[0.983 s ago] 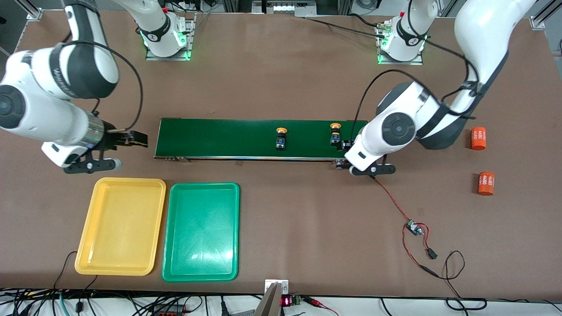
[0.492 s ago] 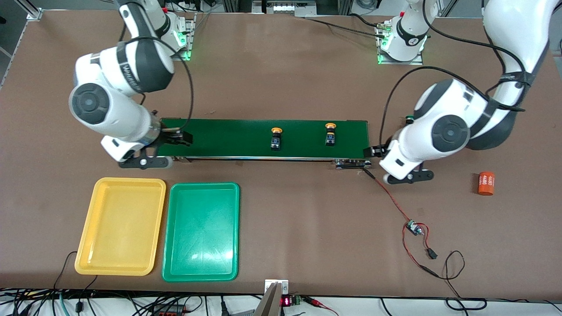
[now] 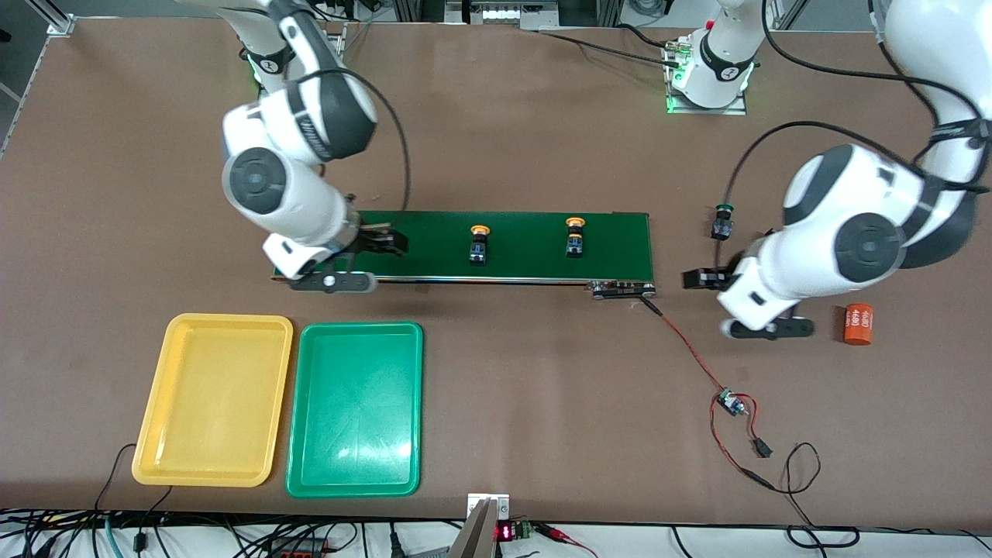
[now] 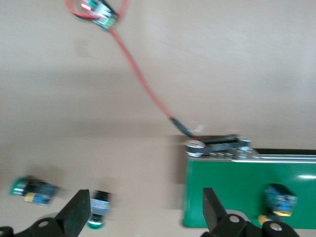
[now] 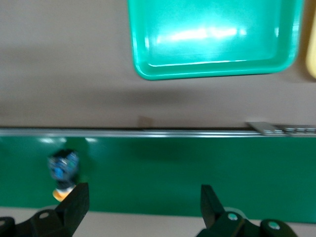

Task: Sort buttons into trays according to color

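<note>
Both trays sit empty at the lower left of the front view: the yellow tray (image 3: 212, 400) and, beside it, the green tray (image 3: 356, 408). No button has been sorted; in my judgement the task stands at its beginning, with all four placements outstanding.

Two yellow-capped buttons stand on the conveyor belt (image 3: 527, 267) at centre frame: the first yellow button (image 3: 479, 245) near the belt's middle, the second yellow button (image 3: 574, 237) closer to the belt's end toward the left arm. One green-capped button (image 3: 722, 221) stands on the bare table just off that end, at right of centre in the front view. The left wrist view shows this green-capped button (image 4: 98, 210) with a second green-capped button (image 4: 32, 190) near it, both on the table; in the front view the second one is hidden by the left arm.

The right gripper (image 3: 385, 242) is over the belt's end toward the right arm, left of centre in the front view, fingers spread wide and holding nothing; its wrist view shows the first yellow button (image 5: 63, 170) ahead on the belt. The left gripper (image 3: 699, 278) is over the table just off the belt's other end, near the green-capped buttons, also spread wide and empty.

An orange cylinder (image 3: 858, 324) lies at the right edge, and a red wire (image 3: 690, 353) runs from the belt's end to a small circuit board (image 3: 729, 403).
</note>
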Controlling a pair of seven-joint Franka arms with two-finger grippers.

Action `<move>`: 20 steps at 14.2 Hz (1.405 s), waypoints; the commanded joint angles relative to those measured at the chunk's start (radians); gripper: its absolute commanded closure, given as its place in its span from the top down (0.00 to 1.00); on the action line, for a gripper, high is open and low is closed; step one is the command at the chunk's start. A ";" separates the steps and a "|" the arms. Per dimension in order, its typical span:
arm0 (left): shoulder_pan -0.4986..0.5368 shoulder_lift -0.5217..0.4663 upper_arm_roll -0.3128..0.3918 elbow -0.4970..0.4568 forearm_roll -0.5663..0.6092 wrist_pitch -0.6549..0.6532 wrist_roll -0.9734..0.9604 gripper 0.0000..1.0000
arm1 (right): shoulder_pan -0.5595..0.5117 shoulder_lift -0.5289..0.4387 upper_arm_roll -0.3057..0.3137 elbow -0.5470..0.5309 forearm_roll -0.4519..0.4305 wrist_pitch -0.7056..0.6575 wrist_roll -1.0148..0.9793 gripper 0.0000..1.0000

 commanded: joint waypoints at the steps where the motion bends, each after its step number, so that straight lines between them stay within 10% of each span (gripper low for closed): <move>1: -0.009 -0.105 0.179 -0.013 -0.120 -0.016 0.251 1.00 | 0.073 0.061 -0.013 0.011 0.011 0.098 0.120 1.00; 6: 0.002 -0.152 0.411 -0.045 -0.247 -0.019 0.517 1.00 | 0.151 0.144 -0.014 0.011 0.003 0.194 0.227 1.00; 14: 0.063 -0.217 0.589 -0.162 -0.246 -0.019 0.747 1.00 | 0.177 0.202 -0.017 0.007 -0.016 0.196 0.231 0.91; 17: 0.149 -0.206 0.609 -0.173 -0.235 -0.013 0.888 1.00 | 0.176 0.205 -0.017 0.002 -0.017 0.193 0.231 0.40; 20: 0.196 -0.174 0.612 -0.176 -0.232 0.063 0.948 1.00 | 0.170 0.199 -0.022 0.006 -0.014 0.191 0.230 0.12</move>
